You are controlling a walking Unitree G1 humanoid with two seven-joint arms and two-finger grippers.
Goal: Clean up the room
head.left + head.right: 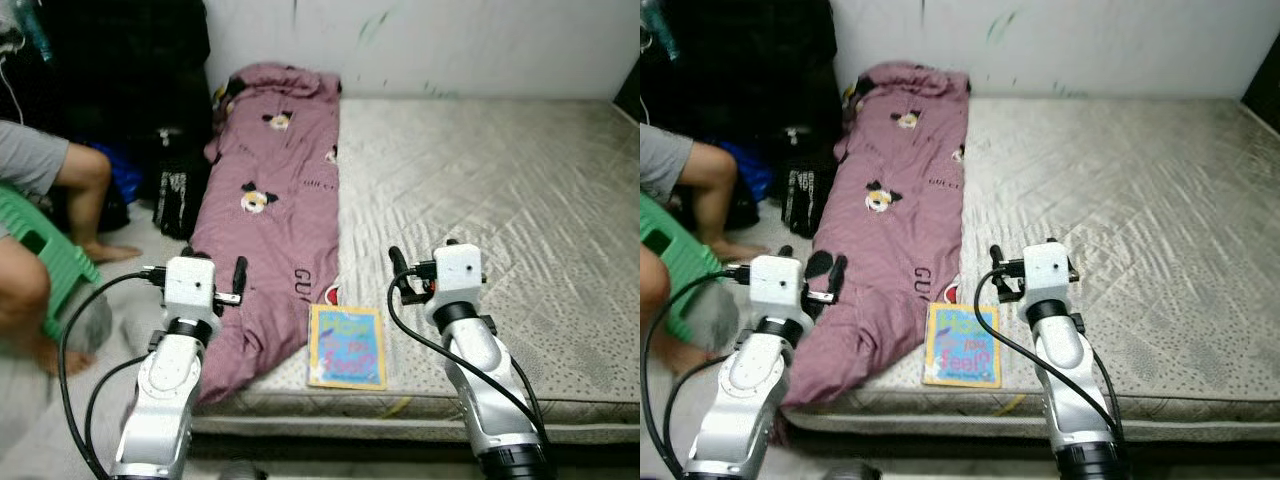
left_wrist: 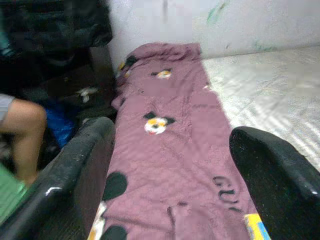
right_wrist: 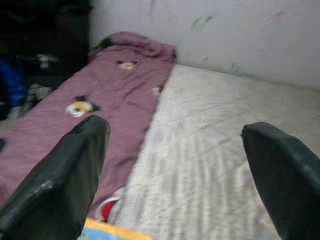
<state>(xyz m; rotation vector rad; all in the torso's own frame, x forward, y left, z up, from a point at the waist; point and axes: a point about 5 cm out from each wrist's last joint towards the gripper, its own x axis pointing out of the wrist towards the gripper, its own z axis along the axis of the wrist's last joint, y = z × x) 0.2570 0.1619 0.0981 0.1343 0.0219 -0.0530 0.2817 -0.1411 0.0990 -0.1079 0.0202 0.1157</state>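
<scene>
A colourful book (image 1: 347,346) lies flat at the lower centre of the frame, on the near edge of the bed's grey mattress (image 1: 500,200), touching the hem of a mauve blanket (image 1: 275,210) printed with cartoon faces. The blanket runs in a long strip from the upper centre down the mattress's left side, its lower end spilling over the edge. The left hand (image 1: 237,281) hovers over that lower blanket end, fingers spread apart and holding nothing. The right hand (image 1: 400,275) hangs just right of the book above bare mattress, also released and empty. At the left edge a person's bare leg (image 1: 85,200) rests beside a green stool (image 1: 45,250), with black bags (image 1: 150,120) behind.
</scene>
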